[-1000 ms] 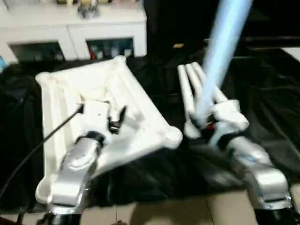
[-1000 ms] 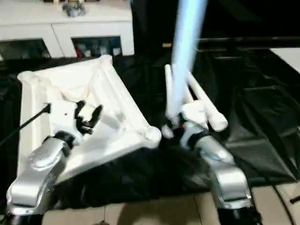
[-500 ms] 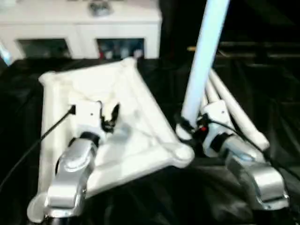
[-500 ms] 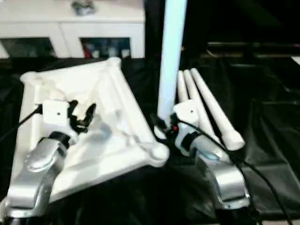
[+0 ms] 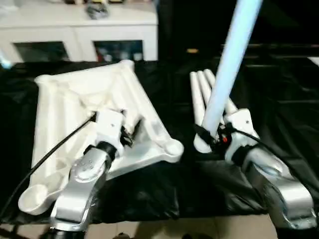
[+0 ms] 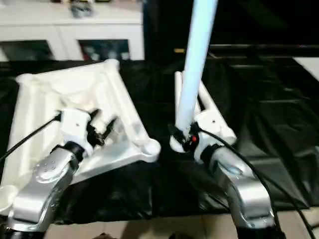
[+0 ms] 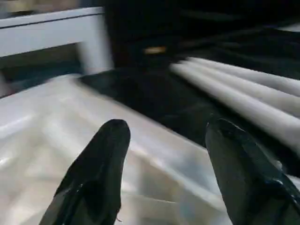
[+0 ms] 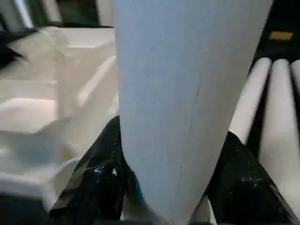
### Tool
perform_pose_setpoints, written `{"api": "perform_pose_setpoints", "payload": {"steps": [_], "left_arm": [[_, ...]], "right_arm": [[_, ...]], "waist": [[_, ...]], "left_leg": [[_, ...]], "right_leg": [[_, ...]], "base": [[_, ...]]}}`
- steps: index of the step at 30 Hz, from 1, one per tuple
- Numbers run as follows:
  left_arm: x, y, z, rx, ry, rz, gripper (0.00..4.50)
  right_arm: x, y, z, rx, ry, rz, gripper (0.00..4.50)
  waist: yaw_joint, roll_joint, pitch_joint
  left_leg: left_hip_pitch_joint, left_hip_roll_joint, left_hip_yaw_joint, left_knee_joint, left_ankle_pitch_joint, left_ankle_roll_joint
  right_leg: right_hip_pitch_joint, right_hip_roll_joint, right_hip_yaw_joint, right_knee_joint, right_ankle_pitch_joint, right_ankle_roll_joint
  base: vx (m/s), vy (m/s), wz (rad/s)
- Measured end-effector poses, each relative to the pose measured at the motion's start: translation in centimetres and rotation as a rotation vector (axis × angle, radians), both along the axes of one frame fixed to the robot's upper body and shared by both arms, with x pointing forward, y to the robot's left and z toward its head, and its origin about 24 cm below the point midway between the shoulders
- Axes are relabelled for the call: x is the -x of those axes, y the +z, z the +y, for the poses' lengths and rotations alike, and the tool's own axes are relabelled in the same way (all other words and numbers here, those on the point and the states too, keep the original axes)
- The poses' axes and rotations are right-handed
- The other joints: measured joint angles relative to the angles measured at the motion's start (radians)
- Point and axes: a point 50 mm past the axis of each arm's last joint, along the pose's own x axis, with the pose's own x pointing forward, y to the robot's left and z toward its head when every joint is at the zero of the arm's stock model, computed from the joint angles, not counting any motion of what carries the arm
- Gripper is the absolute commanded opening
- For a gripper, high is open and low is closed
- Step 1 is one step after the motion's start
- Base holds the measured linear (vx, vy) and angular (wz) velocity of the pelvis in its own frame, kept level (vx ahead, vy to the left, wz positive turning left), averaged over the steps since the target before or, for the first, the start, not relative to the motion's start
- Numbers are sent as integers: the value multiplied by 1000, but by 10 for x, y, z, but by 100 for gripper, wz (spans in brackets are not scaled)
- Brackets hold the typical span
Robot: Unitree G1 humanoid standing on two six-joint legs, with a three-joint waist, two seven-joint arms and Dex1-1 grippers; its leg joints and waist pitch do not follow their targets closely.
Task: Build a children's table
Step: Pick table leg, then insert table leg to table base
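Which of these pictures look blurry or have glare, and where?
Left wrist view: the tabletop under the left claw is smeared and washed out. Right wrist view: the held leg is soft, close to the lens. Head views: the leg looks bluish and overlit against the dark black sheet.

Left side: the upturned tabletop (image 5: 84, 109) fills my room here; my left gripper (image 5: 130, 133) hangs just above its ribs, fingers (image 7: 101, 154) apart with nothing between them.
Middle lane: a strip of black sheet (image 5: 174, 94) lies between the tabletop's edge and the spare legs (image 5: 199, 92); I could pass there.
Right side: the leg (image 6: 195, 64) I hold in my right gripper (image 6: 182, 138) stands up steeply, blocking any crossing.
Far edge: the white cabinet (image 5: 79, 30) closes off the back.
Near edge: bare sheet before the corner socket (image 5: 172, 148).
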Motion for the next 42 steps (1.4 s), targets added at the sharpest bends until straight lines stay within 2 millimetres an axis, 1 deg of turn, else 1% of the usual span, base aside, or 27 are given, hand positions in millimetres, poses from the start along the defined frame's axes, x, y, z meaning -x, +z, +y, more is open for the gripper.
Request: {"api": "perform_pose_setpoints", "payload": {"steps": [1, 2, 4, 5, 7, 8, 10, 13, 15, 17, 18, 19, 20, 22, 23, 25, 26, 28, 29, 32, 34, 35, 37, 38, 39, 40, 42], "left_arm": [[1, 0, -1, 3, -44, 6, 296], [3, -1, -2, 4, -128, 20, 296], [6, -2, -5, -15, -260, 45, 296], [8, -2, -6, -27, -323, 56, 296], [9, -7, -5, -86, -446, 104, 296], [8, -10, -3, -128, -514, 139, 296], [6, -14, 0, -156, -572, 182, 296], [2, -19, 2, -177, -632, 231, 296], [0, -20, 8, -197, -653, 255, 296], [-2, -23, 11, -215, -665, 274, 296], [-3, -24, 13, -222, -663, 281, 296], [-5, -26, 15, -231, -661, 292, 267], [-7, -28, 17, -231, -661, 305, 260], [-10, -30, 19, -227, -665, 326, 257], [-11, -30, 20, -226, -660, 347, 233], [-11, -32, 22, -219, -653, 388, 222], [-10, -34, 23, -210, -646, 414, 217], [-9, -36, 24, -202, -635, 446, 204], [-9, -37, 24, -200, -630, 457, 186], [-4, -37, 22, -173, -645, 474, 169], [-1, -36, 20, -165, -655, 473, 141], [-1, -36, 20, -165, -659, 470, 141], [0, -34, 20, -178, -662, 463, 130], [0, -33, 22, -187, -657, 465, 113], [0, -34, 24, -196, -650, 473, 113], [1, -35, 25, -200, -644, 483, 96], [5, -38, 27, -196, -636, 511, 89]], "right_arm": [[1, 4, 2, -15, 19, -6, 188], [3, 6, 4, -36, 45, -7, 188], [3, 7, 4, -55, 70, 7, 188], [3, 8, 3, -61, 81, 9, 188], [2, 10, 3, -63, 101, 6, 188], [2, 11, 2, -58, 113, 2, 188], [2, 11, 0, -55, 124, 3, 188], [2, 10, -1, -57, 135, 23, 188], [3, 10, -2, -57, 141, 35, 188], [3, 9, -3, -51, 141, 45, 188], [3, 9, -3, -53, 145, 48, 188], [3, 9, -3, -53, 147, 48, 188], [4, 9, -3, -49, 151, 48, 188], [3, 9, -4, -38, 150, 45, 188], [3, 9, -4, -32, 149, 43, 188], [3, 9, -4, -25, 151, 41, 188], [4, 9, -3, -23, 154, 41, 188], [4, 8, -2, -21, 158, 41, 188], [4, 8, -2, -20, 160, 42, 188], [4, 7, -1, -20, 162, 44, 188], [4, 6, -1, -19, 162, 48, 188], [4, 6, 0, -19, 165, 51, 188], [3, 4, 2, -15, 174, 56, 188], [3, 4, 2, -10, 173, 56, 188], [2, 4, 2, -7, 172, 54, 188], [2, 4, 1, -4, 170, 51, 188], [0, 3, 1, -4, 169, 57, 188]], "waist": [[-3, 3, 0], [-7, 5, 0], [-11, 8, 3], [-13, 12, 6], [-15, 20, 13], [-15, 24, 15], [-15, 30, 18], [-16, 33, 20], [-20, 36, 20], [-29, 42, 20], [-31, 42, 20], [-31, 42, 21], [-32, 41, 21], [-30, 42, 21], [-29, 43, 21], [-28, 44, 21], [-30, 45, 21], [-31, 46, 20], [-30, 46, 20], [-20, 44, 18], [-13, 41, 15], [-8, 41, 14], [1, 39, 12], [7, 37, 8], [10, 37, 7], [13, 36, 7], [18, 36, 7]], "left_leg": [[1, 2, 0, 0, 2, -1], [6, 2, 1, 1, 2, -1], [22, 2, 4, 0, 2, -1], [29, 1, 6, -1, 2, -1], [36, 1, 6, -6, 2, -1], [36, 0, 6, -7, 2, -1], [37, -2, 7, -9, 2, -1], [40, -12, 8, -21, 2, -1], [38, -11, 4, -23, 2, -1], [33, -7, 0, -24, 2, -1], [30, -6, -1, -24, 2, -1], [31, -7, 0, -24, 2, -1], [36, -10, 2, -24, 2, -1], [45, -15, 5, -25, 2, -1], [43, -15, 5, -26, 2, -1], [36, -14, 3, -26, 2, -1], [36, -14, 4, -25, 2, -1], [36, -14, 5, -24, 2, -1], [35, -14, 6, -23, 2, -1], [36, -14, 16, -20, 5, -1], [34, -14, 22, -21, 6, -1], [31, -14, 24, -21, 11, -1], [28, -14, 24, -21, 12, 5], [25, -14, 27, -21, 12, 6], [22, -14, 27, -21, 12, 6], [20, -14, 27, -21, 12, 6], [20, -13, 27, -20, 12, 6]], "right_leg": [[3, -1, -5, -4, 0, 0], [8, -2, -4, -5, 1, -2], [19, -3, -4, -7, 1, -2], [25, -5, -5, -9, 1, -2], [34, -7, -9, -15, 1, -2], [35, -7, -7, -14, 1, -2], [34, -9, -6, -12, 1, -2], [30, -18, -10, -15, 1, -2], [31, -18, -18, -20, 1, -2], [35, -18, -28, -29, 1, -2], [36, -18, -27, -28, 1, -2], [36, -18, -24, -24, 1, -2], [35, -18, -15, -17, 1, -2], [32, -20, -12, -14, 1, -2], [30, -20, -14, -14, 1, -2], [31, -20, -16, -15, 1, -2], [31, -20, -14, -15, 1, -2], [31, -20, -11, -14, 2, -3], [31, -19, -9, -12, 4, -6], [29, -20, 4, -9, 33, -14], [20, -18, 18, 4, 27, -16], [14, -17, 21, 11, 21, -15], [8, -17, 25, 18, 13, -19], [2, -17, 27, 24, 10, -22], [-2, -16, 27, 26, 9, -22], [-5, -16, 27, 28, 8, -23], [-6, -16, 27, 30, 8, -23]], "base": [[0, 0, 0], [0, 0, 0], [0, 0, 0], [0, 0, 0], [0, 0, 0], [0, 0, 0], [0, 0, 0], [0, 0, 0], [0, 0, 0], [0, 0, 0], [0, 0, 0], [0, 0, 0], [0, 0, 0], [26, -3, 1], [0, 0, 0], [0, 0, 0], [0, 0, 0], [27, 9, 0], [65, 14, 1], [73, 7, 3], [88, -5, 4], [87, -11, 0], [78, -11, 0], [0, 0, 0], [0, 0, 0], [0, 0, 0], [0, 0, 0]]}}
